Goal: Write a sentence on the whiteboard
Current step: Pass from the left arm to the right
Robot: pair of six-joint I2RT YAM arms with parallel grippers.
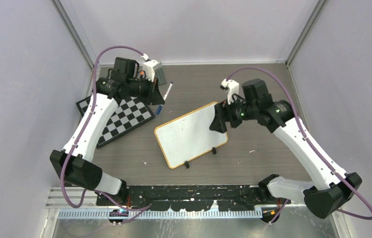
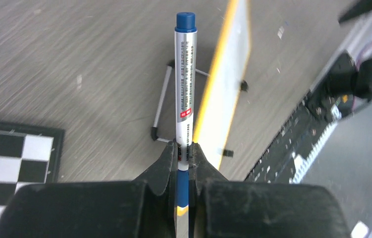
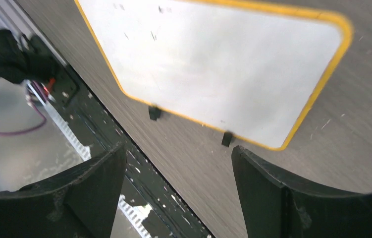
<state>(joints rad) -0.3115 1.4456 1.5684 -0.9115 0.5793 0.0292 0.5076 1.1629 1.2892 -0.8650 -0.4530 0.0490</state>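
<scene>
While the left gripper (image 2: pixel 185 148) has its jaws pressed onto a marker (image 2: pixel 185 84), pinching the barrel low down, the blue-capped end of that marker sticks out well past the fingertips; in the overhead view the left gripper (image 1: pixel 158 96) and its marker (image 1: pixel 168 90) sit off the far left side of the whiteboard (image 1: pixel 188 136), near its corner but not touching it; the right gripper (image 3: pixel 177 151) has its jaws spread wide with nothing between them, and through the gap its wrist camera looks down on the whiteboard (image 3: pixel 223 64); from above, the right gripper (image 1: pixel 218 121) sits at the whiteboard's far right edge, though whether it touches the rim cannot be told; the whiteboard stands propped up at a slant on the wood-grain table (image 1: pixel 258 84), turned at an angle, its yellow-orange rim running round a glossy white face that shows only a few small dark specks; two small black feet (image 3: pixel 154 112) jut from its near long edge; in the left wrist view the whiteboard (image 2: pixel 226 74) appears as a narrow slanted strip just right of the marker; a black-and-white checkered board (image 1: pixel 124 119) lies to the left of the whiteboard, apart from it, partly under the left arm; a black rail (image 1: pixel 193 191) runs along the table's edge on the near side of the whiteboard.
</scene>
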